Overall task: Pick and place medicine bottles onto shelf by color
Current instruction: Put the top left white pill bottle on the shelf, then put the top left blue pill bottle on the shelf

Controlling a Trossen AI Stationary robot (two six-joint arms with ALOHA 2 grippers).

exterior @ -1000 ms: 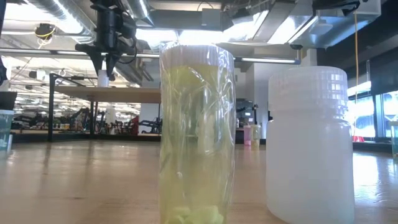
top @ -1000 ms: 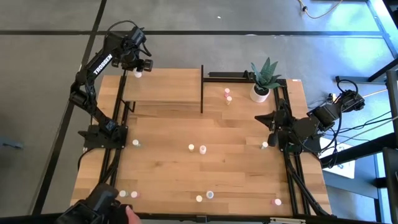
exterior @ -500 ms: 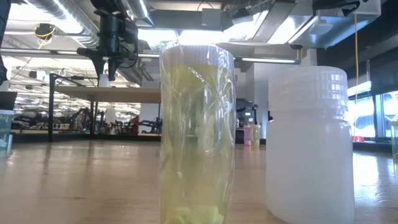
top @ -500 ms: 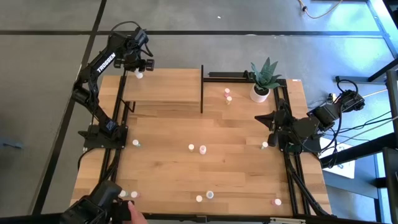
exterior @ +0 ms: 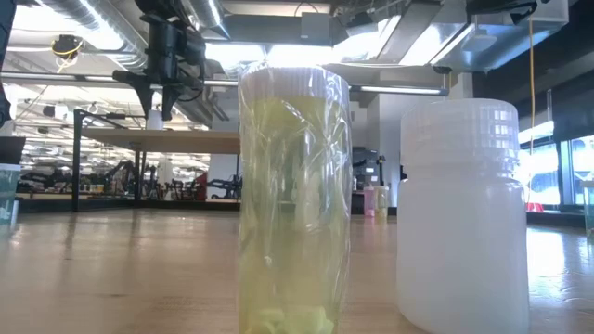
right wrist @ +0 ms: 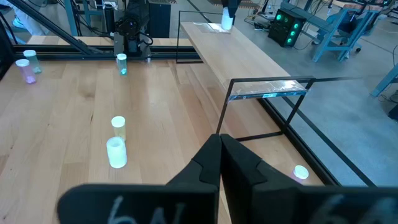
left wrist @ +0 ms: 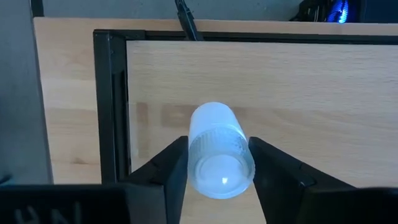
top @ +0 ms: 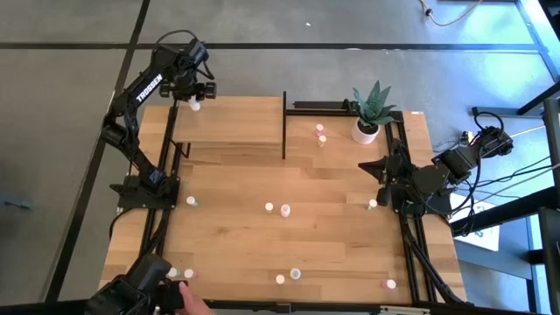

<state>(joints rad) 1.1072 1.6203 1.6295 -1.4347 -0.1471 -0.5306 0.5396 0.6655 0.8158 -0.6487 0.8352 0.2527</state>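
We see the left gripper [left wrist: 214, 171] opening to let go of a white-topped medicine bottle [left wrist: 217, 151], its two dark fingers [left wrist: 169, 167] still at the bottle's sides, the cap facing the wrist camera. In the high view that gripper [top: 194, 98] hangs over the far left corner of the shelf [top: 232, 122], with the bottle [top: 194, 106] showing just below it; the low view shows the bottle [exterior: 155, 119] standing on the shelf's surface [exterior: 172, 140].

The right gripper [right wrist: 221, 155] has its fingers pressed together, holding nothing, and rests at the table's right edge [top: 382, 185], beside a small bottle [top: 372, 205].

Other bottles lie scattered on the tabletop [top: 236, 236]: a pair near the middle [top: 277, 208], a pink-topped pair beside the plant pot [top: 320, 134], one by the left arm's base [top: 191, 201], two at the near edge [top: 288, 276], one pink-topped at the near right corner [top: 390, 283], and two at the near left corner [top: 180, 274], next to a person's hand [top: 194, 304].

We read "TROSSEN" in white on the left arm's link [top: 150, 87].
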